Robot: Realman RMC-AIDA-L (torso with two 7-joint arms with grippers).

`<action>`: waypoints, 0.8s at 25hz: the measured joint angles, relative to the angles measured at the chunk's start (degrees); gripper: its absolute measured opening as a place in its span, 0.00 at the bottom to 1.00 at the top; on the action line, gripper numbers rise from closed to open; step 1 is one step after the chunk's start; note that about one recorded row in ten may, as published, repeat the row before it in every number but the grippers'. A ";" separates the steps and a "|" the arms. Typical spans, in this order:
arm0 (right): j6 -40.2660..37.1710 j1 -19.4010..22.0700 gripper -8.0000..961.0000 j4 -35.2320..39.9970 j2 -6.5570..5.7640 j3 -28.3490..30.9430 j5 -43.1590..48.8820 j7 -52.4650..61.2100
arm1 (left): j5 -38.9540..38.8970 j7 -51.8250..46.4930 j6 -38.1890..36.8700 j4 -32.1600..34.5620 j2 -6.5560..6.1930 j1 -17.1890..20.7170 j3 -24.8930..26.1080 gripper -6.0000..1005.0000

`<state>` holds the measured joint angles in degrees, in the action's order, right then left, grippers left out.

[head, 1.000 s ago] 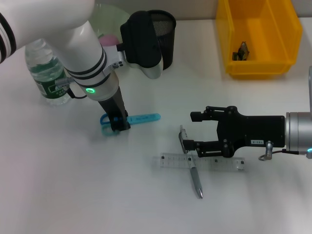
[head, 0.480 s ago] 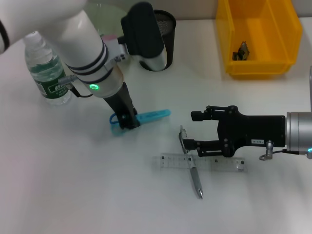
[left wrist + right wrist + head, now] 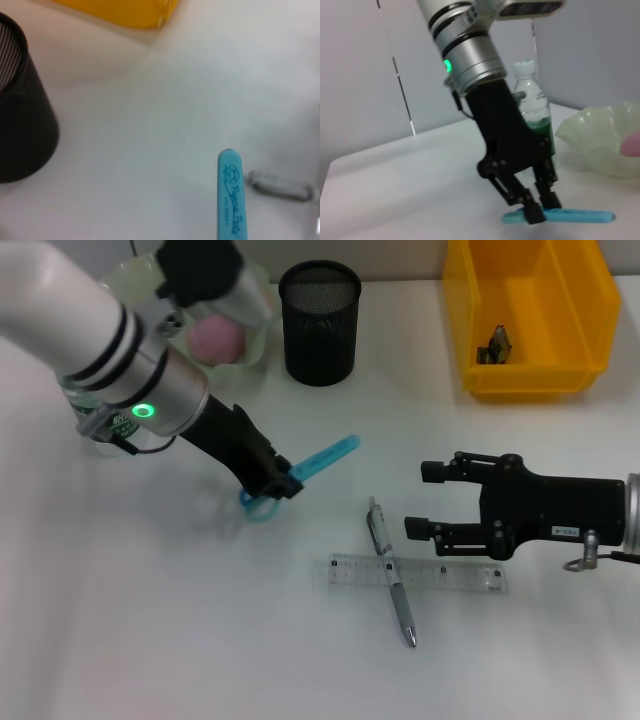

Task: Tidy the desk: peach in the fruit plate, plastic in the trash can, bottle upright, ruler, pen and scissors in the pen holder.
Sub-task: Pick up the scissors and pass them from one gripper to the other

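Nearest the robot, the ruler [image 3: 418, 574] lies flat on the surface [image 3: 150, 640], with the pen [image 3: 391, 571] lying across it; neither is grasped. Just beyond them the right end effector [image 3: 424, 500] hovers with fingers spread and nothing between them, apparently placed for a later pickup of the pen or ruler.

Farther left, the left end effector [image 3: 277, 480] is clenched on the scissors [image 3: 305, 469] near the handle loops. The capped blade end tilts up and away, toward the right of the pen holder [image 3: 320, 322]. This grip probably allows a blade-first drop into the holder.

At the far side, the peach [image 3: 217, 337] rests in the fruit plate [image 3: 255, 345], the bottle [image 3: 534, 119] stands upright behind the left arm, and the yellow bin [image 3: 530, 320] holds a small dark object.
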<state>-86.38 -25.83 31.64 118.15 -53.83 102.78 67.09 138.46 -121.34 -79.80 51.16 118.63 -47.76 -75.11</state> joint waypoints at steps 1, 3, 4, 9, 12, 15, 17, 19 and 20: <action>-0.34 0.20 0.81 -0.10 -0.14 0.50 0.09 -0.37 | -3.90 2.00 -1.62 0.10 -0.04 1.52 3.26 0.27; -0.42 0.23 0.81 -0.17 -0.15 0.57 0.16 -0.56 | -5.60 2.87 -2.30 0.10 -0.06 2.26 4.70 0.27; -0.46 0.35 0.81 -0.35 -0.16 0.58 0.26 -1.04 | -9.94 4.75 -3.73 -0.13 -0.10 4.11 8.35 0.27; -0.53 0.72 0.81 -0.31 0.07 0.33 0.30 -2.20 | -20.10 7.95 -5.85 -2.18 -0.21 8.83 14.54 0.27; -0.55 0.83 0.81 -0.54 0.41 0.47 0.20 -3.91 | -27.24 10.29 -6.92 -5.51 -0.39 11.63 17.07 0.27; -0.54 0.81 0.81 -1.89 0.87 0.74 -0.40 -6.39 | -33.71 13.01 -8.13 -10.66 -0.42 14.10 18.72 0.27; -0.47 0.33 0.81 -4.16 0.98 0.79 -1.86 -8.57 | -37.24 14.16 -8.20 -14.15 -0.24 15.27 19.25 0.27; -0.36 -0.31 0.81 -7.69 1.02 0.82 -4.57 -11.78 | -41.49 14.79 -7.87 -18.45 -0.22 16.40 19.59 0.27; -0.32 -0.68 0.81 -9.64 1.04 0.81 -6.16 -13.75 | -42.86 14.85 -7.78 -19.76 -0.25 16.64 19.65 0.27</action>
<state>-86.70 -26.51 21.99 119.19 -53.02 96.61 53.34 95.60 -106.49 -87.58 31.40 118.37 -31.12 -55.46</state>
